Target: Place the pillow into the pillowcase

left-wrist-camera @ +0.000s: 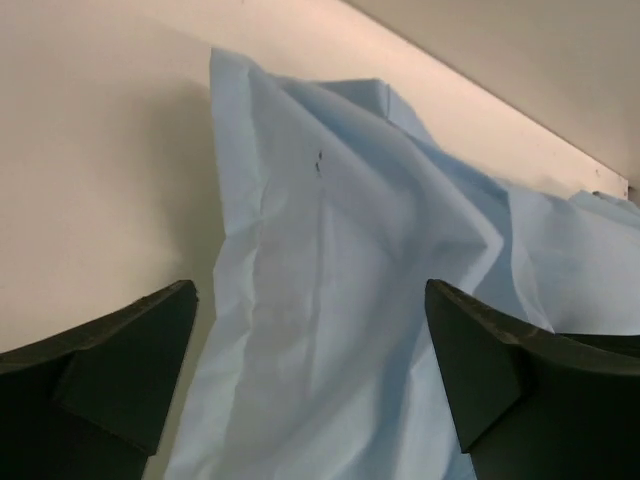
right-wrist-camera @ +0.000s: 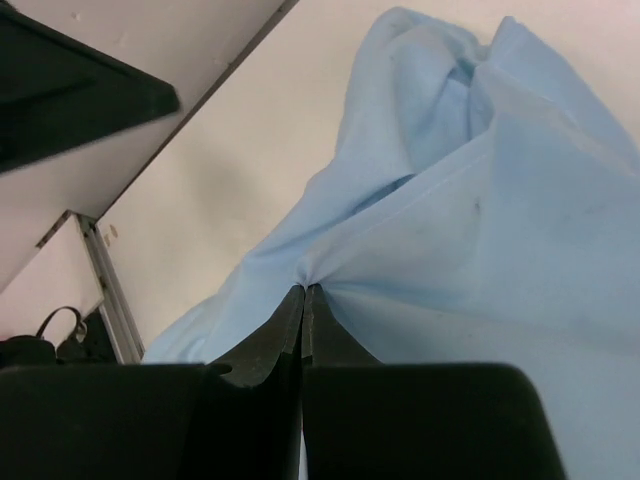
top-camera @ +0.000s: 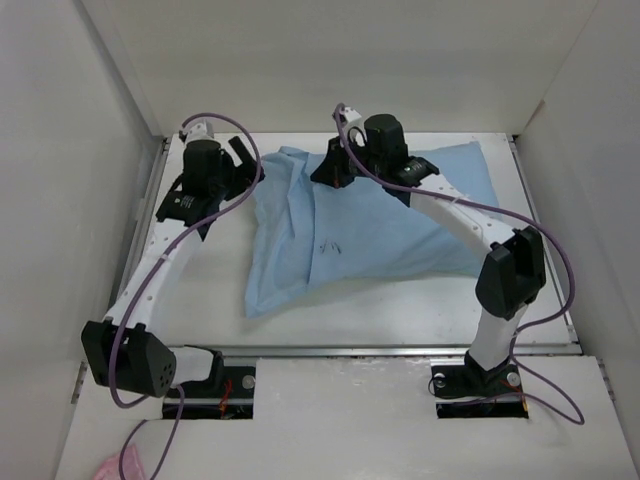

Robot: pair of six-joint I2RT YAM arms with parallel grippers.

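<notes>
Right fingers [right-wrist-camera: 292, 330] are clamped together on a pinch of the soft light-blue fabric pillowcase [top-camera: 390, 225] near the far edge of the white table [top-camera: 400, 312]. Left fingers [top-camera: 240, 154] are spread wide and empty, just beside its far-left corner. The case lies plump across the table's middle. No white pillow shows, so it is probably inside. With only one side held, a pull by the right arm could drag the whole bundle, or slacken the mouth, which cannot be made out, and let the pillow creep out.

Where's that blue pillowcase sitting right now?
Top view: the pillowcase lies across the middle of the table, its far edge pinched by the right fingers.
</notes>
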